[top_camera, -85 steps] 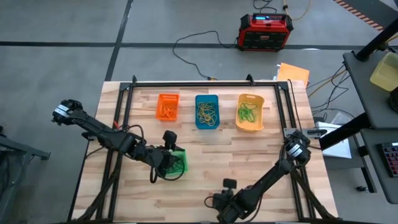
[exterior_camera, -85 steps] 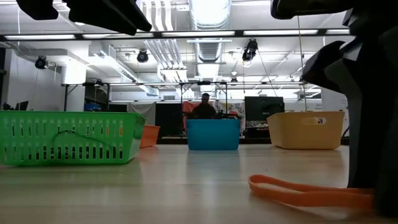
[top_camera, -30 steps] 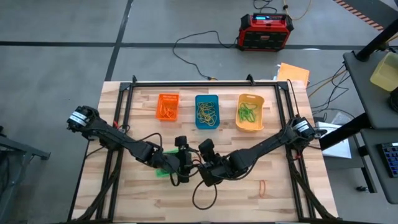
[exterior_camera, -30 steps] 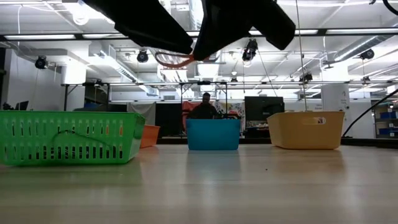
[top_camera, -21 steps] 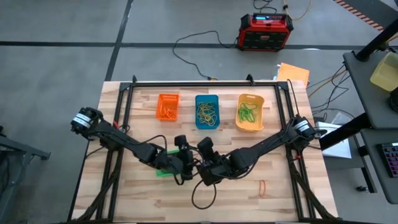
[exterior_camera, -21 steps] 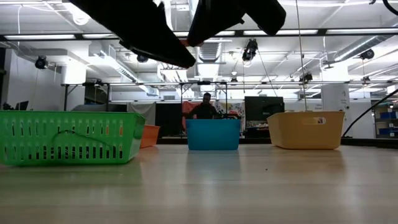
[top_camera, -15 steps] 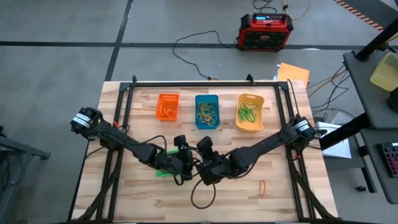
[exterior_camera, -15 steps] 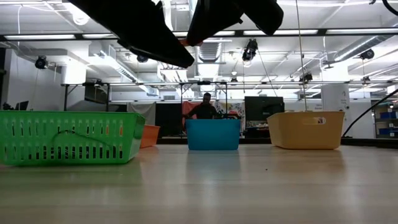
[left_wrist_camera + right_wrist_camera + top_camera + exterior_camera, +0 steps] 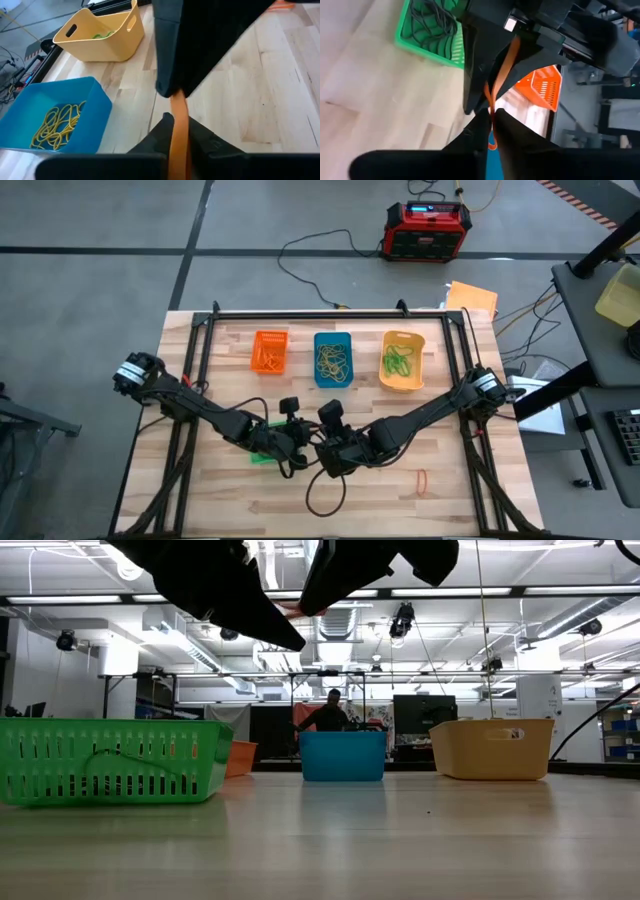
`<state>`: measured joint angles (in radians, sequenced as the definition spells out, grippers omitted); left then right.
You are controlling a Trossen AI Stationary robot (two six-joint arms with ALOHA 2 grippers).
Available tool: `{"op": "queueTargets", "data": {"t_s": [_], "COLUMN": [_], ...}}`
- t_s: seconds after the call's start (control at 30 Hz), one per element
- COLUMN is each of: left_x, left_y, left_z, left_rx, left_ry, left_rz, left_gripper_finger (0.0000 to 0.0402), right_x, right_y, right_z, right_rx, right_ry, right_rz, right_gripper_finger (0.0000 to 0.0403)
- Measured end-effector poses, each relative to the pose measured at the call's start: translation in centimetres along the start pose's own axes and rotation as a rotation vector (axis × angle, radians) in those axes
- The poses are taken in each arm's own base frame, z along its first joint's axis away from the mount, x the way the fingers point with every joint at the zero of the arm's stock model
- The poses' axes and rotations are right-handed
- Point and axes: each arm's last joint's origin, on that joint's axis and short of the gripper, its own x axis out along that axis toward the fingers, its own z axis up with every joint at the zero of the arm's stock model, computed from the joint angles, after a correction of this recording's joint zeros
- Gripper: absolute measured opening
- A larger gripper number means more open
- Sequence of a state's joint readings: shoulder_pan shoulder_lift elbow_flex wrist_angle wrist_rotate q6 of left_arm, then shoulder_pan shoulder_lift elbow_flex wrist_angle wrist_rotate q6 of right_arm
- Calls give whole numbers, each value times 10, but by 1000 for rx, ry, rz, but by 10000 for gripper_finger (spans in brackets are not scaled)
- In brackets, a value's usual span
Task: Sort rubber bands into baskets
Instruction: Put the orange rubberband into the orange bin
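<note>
Over the table's middle my left gripper [image 9: 302, 446] and my right gripper [image 9: 323, 448] meet tip to tip, well above the wood, both shut on one orange rubber band [image 9: 178, 120]. The band runs as a short strip from one gripper to the other [image 9: 506, 65]. At the far side stand the orange basket [image 9: 270, 352], the blue basket [image 9: 333, 358] with yellow bands and the yellow basket [image 9: 402, 361] with green bands. The green basket [image 9: 262, 444] lies mostly hidden under my left arm. My left gripper pinches one end of the orange band [image 9: 176, 131] between its two fingers, coming slanting down from the table's left. The band is lifted clear and leads straight on into the other gripper. My right gripper pinches the band's other end [image 9: 491, 111] between its two fingers, coming slanting down from the table's right. A short loop of band shows past its fingertips [image 9: 492, 145].
A second orange band [image 9: 421, 479] lies on the wood near the right front. Black cables loop below the grippers [image 9: 318, 498]. A black frame borders the table's far and side edges [image 9: 330, 313]. A person [image 9: 328, 712] shows far behind the blue basket.
My right gripper has moved in toward my left gripper with the loop of orange band. The band now runs between the two. My right gripper has risen and my left gripper has sunk a little.
</note>
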<state>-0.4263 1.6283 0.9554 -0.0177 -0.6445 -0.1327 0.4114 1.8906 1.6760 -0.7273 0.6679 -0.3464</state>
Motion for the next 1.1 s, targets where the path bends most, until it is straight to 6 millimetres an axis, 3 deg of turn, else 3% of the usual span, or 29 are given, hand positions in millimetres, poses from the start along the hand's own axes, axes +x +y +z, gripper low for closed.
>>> {"op": "queueTargets", "data": {"t_s": [0.33,0.53,0.87,1.1], "left_x": [-6,-20,-45,-54], "left_y": [3,16,74,126], "left_z": [4,2,-4,-16], "left_rx": [42,87,36,-26], "left_ry": [-2,67,269,436], "left_rz": [-34,-25,55,168], "left_gripper_finger": [0,0,0,0], "right_x": [0,-12,-31,-26], "right_y": [-2,-16,-61,-66], "right_z": [-1,-3,-23,-45], "right_rx": [107,160,320,389], "right_ry": [0,-21,-17,93], "right_rz": [0,-35,-61,-51], "right_gripper_finger": [122,169,199,196]}}
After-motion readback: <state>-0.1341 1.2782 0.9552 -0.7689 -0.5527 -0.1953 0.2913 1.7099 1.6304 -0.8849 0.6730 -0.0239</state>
